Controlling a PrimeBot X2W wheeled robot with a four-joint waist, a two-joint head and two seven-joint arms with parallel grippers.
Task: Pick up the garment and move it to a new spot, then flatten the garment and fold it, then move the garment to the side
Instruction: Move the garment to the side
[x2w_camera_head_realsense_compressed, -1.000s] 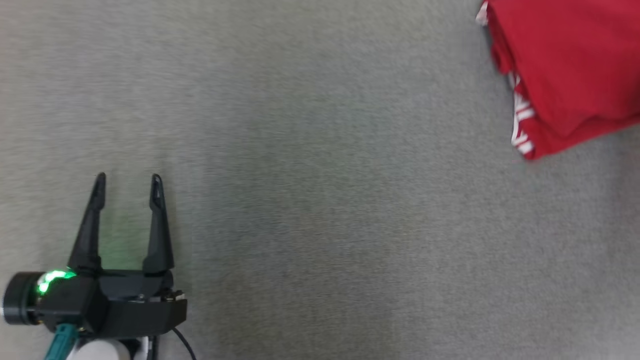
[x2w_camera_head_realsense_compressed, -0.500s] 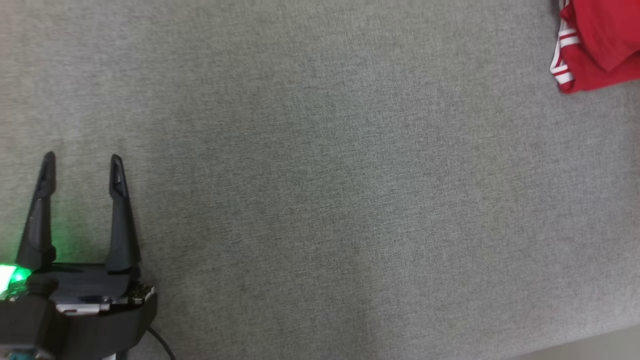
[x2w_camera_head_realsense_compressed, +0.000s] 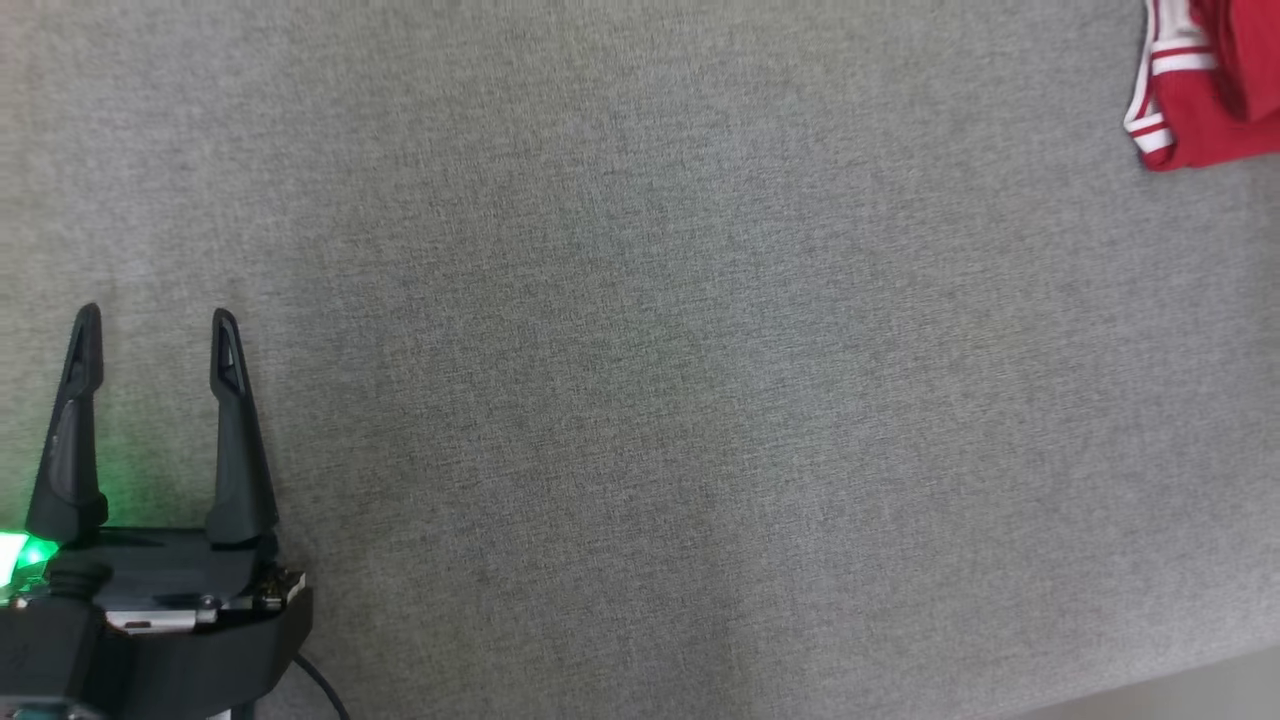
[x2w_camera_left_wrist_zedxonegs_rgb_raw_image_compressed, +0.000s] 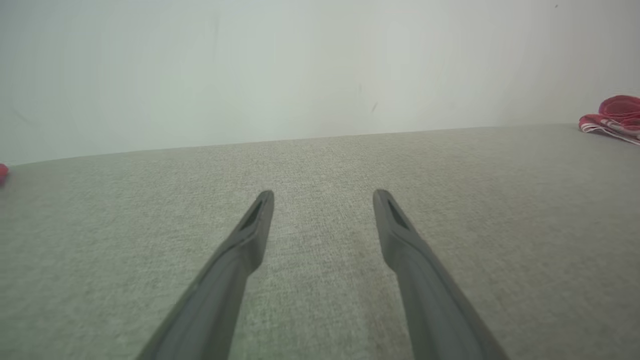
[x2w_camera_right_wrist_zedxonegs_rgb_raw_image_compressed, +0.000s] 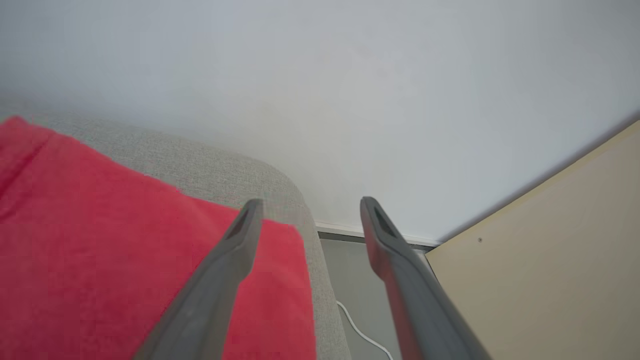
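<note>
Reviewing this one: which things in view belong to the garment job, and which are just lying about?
Belongs to the job:
red garment, lying near a corner of the grey surface
left gripper, open
right gripper, open, by the garment

Just lying about:
white cable on the floor
beige panel
wall

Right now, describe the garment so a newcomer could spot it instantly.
Start at the wide grey fabric surface. The garment lies folded at its far right corner. It is bright red with white stripes, unlike the plain grey around it.
</note>
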